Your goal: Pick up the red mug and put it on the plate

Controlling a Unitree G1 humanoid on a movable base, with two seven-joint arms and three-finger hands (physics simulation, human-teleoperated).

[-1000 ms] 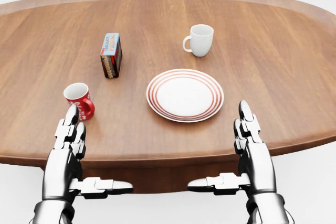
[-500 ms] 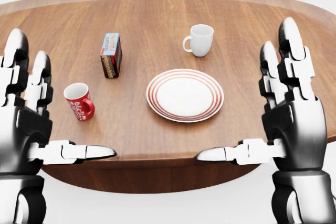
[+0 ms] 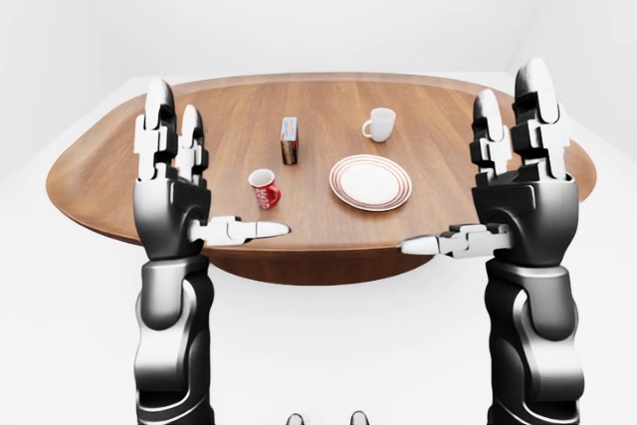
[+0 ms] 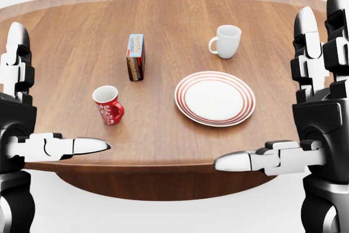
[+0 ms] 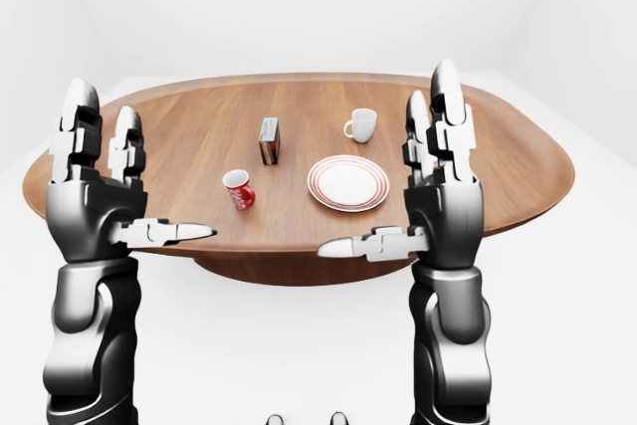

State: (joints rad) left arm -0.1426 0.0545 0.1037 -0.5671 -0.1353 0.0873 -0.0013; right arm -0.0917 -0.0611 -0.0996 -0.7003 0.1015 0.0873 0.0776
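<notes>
The small red ceramic mug with white lettering stands upright on the oval brown wooden table, toward the left of the head view, its handle pointing to the view's right. To its right, apart from it, lies the white round plate with red rings, bare. Above the mug stands a small upright printed box, and above the plate a plain white mug.

Both hands are raised at the table's near edge, holding nothing. The left hand has its fingers straight up and thumb stretched sideways, spread wide; the right hand matches it.

The step in hand looks like a sideways move of the body to the left, to line up with the mug before the reach. The left hand is nearer, so it should probably descend beside the red mug, approaching from the view's left, opposite the handle, then wrap the body low enough to keep it from tipping, clear of the box.
</notes>
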